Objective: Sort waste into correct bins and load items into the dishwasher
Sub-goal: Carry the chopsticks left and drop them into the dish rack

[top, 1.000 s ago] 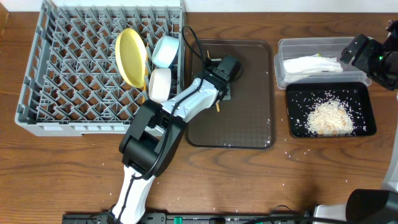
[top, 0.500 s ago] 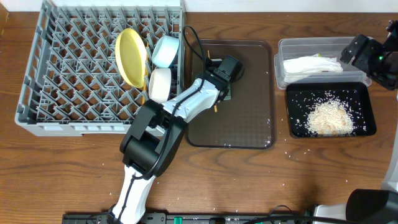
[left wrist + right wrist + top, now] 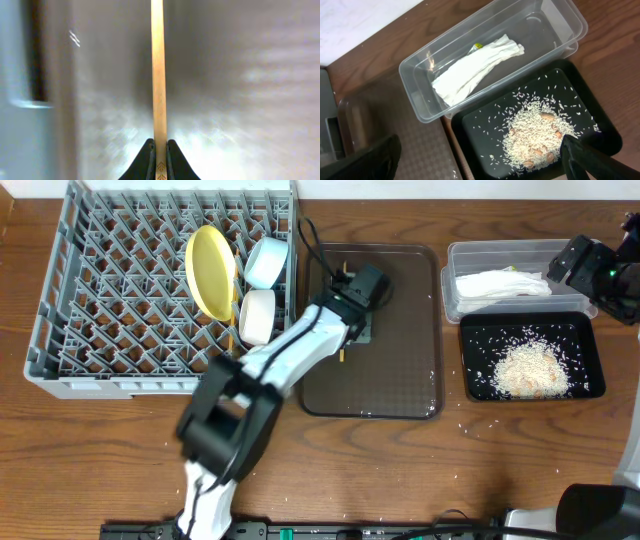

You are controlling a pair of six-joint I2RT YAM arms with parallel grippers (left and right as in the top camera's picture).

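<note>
My left gripper (image 3: 347, 330) is over the brown tray (image 3: 400, 380), shut on a thin wooden chopstick (image 3: 158, 75) that runs straight out from between the fingertips (image 3: 159, 155). The grey dish rack (image 3: 100, 330) holds a yellow plate (image 3: 210, 270), a light blue bowl (image 3: 266, 262) and a white bowl (image 3: 257, 315). My right gripper (image 3: 590, 270) hovers open and empty (image 3: 480, 165) over the bins. The clear tub (image 3: 455, 255) holds white paper (image 3: 475, 67) and a yellow-green sachet (image 3: 477, 46). The black tray (image 3: 590, 330) holds rice (image 3: 540, 130). I cannot make out the cup.
The rack's right wall stands right next to the brown tray's left edge. Loose rice grains (image 3: 462, 420) lie on the wooden table in front of the black tray. A black cable (image 3: 310, 250) loops over the rack's right corner.
My left arm has swung, its lower links now blurred and further left. The gripper has shut on the chopstick, which has shifted slightly left over the brown tray. The right arm has not moved.
</note>
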